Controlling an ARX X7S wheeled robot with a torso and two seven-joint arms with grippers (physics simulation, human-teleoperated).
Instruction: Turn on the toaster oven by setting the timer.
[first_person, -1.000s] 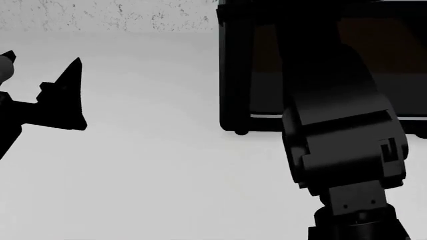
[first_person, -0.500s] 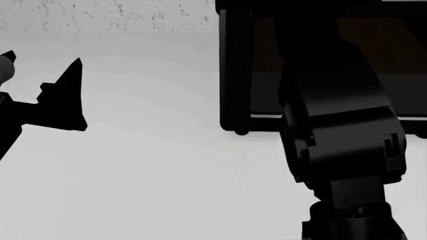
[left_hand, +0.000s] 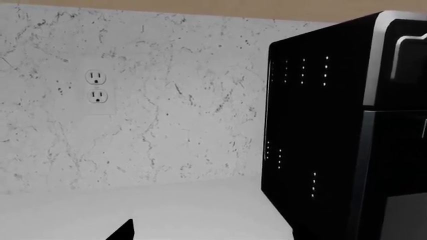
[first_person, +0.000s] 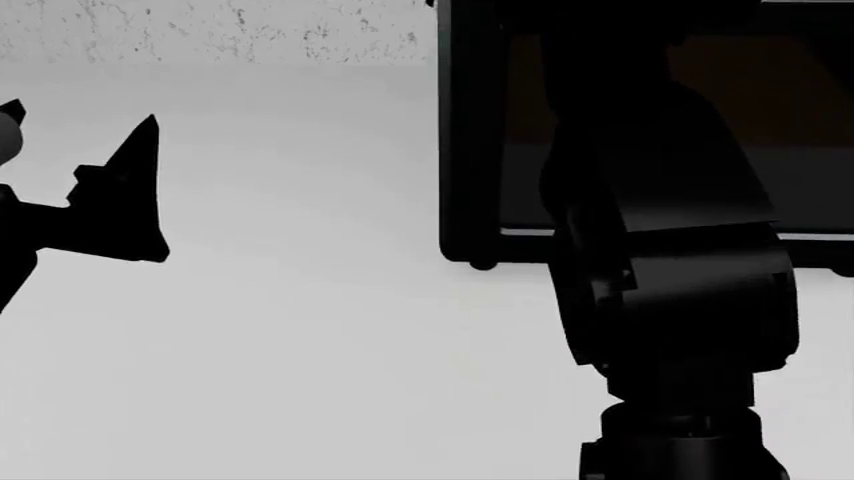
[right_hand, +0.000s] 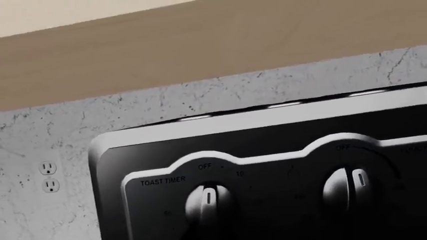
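Two knobs show on the toaster oven (right_hand: 280, 165) in the right wrist view: the one lettered TOAST TIMER (right_hand: 208, 201), its pointer at OFF, and a second knob (right_hand: 352, 186) beside it. The oven stands on the pale counter (first_person: 294, 350) against the speckled wall (left_hand: 153, 110), ahead and to the robot's right.

Risks, as judged:
- Right arm (first_person: 674, 290) could close on the second knob and not the timer, the two being near and alike
- A grip off the knob's centre could slip and leave the pointer at OFF
- A hard push forward could shove the oven back

Not determinable:
- Right claw: hidden beyond its own arm, so whether it is wide or narrow cannot be told
- Left claw (first_person: 120, 200): a dark silhouette well apart from the oven, holding nothing visible; its spread is unclear
- Dial figures past 10 are too faint to read
- A wall socket (left_hand: 97, 86) is seen; no plug or cord is in view
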